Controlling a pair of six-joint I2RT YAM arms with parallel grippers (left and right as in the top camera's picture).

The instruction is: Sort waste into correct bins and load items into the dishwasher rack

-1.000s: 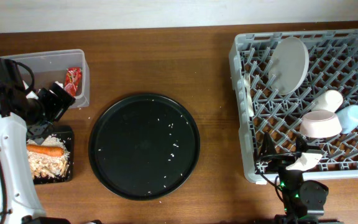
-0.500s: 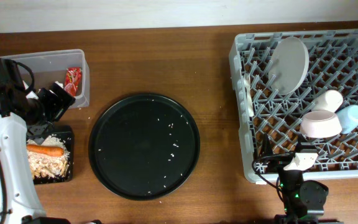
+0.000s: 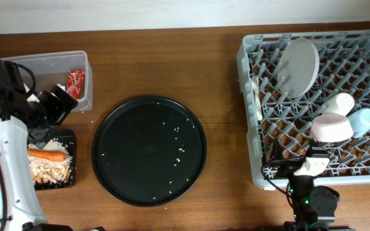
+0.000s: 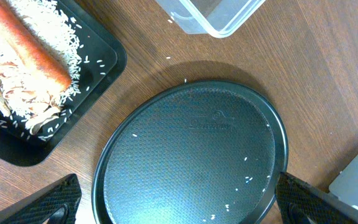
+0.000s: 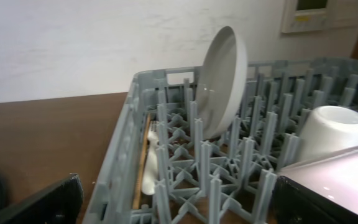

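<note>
The grey dishwasher rack [image 3: 248, 128] holds the white plate [image 3: 299, 66] upright, the pale pink bowl [image 3: 331, 128], the white cup [image 3: 340, 102], the light-blue cup [image 3: 365, 120] and the fork [image 3: 255, 90]. The clear tub [image 3: 85, 61] holds the red wrapper [image 3: 76, 81]. The flat black tray [image 3: 74, 167] holds the carrot [image 3: 47, 154], rice and brown bits. My left gripper [image 3: 60, 102] is open and empty between tub and tray. It hangs to the left of the round tray. My right gripper [image 3: 297, 168] is open and empty at the rack's front edge [image 5: 179, 205].
A large round black tray [image 3: 149, 150] with scattered rice crumbs lies at the table's middle and also shows in the left wrist view [image 4: 191, 155]. The rack wall [image 5: 120, 168] and upright pegs stand just before my right fingers. Bare wood lies between tray and rack.
My right gripper has shifted very slightly at the rack's front edge. The left arm and all objects have not moved.
</note>
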